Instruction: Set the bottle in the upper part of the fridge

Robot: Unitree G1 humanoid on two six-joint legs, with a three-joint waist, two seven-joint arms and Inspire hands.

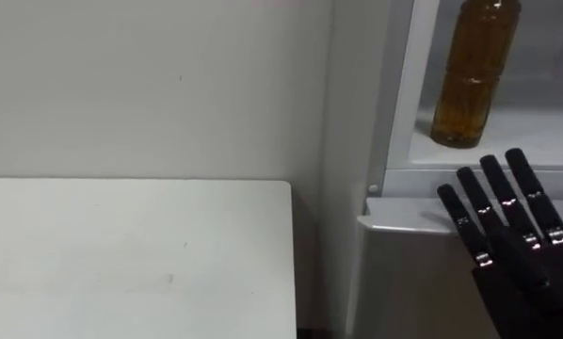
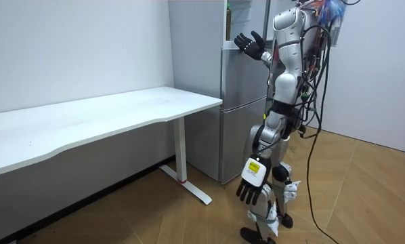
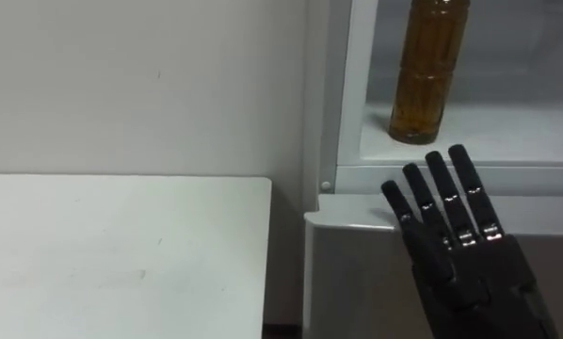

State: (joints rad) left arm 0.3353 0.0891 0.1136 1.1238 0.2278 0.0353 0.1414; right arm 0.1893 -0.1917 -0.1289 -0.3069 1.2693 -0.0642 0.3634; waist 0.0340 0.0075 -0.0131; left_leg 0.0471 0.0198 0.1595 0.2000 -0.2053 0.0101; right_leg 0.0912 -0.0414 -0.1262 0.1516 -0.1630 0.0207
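An amber bottle [image 1: 472, 75] stands upright on the white shelf [image 1: 536, 146] of the open upper fridge, near the shelf's left front corner. My right hand [image 1: 517, 245] is raised just below and in front of it. The hand is open, its fingers straight and pointing up at the shelf's front edge, and it holds nothing. A gap shows between the fingertips and the bottle. In the room view I stand facing the grey fridge [image 2: 240, 108], with my right hand [image 2: 251, 46] up at the upper compartment. My left hand [image 2: 251, 181] hangs open by my side.
A white table [image 1: 121, 254] stands to the left of the fridge, against the pale wall. The lower fridge's closed door [image 1: 404, 273] is under my right hand. Wooden floor [image 2: 365, 196] lies open behind me.
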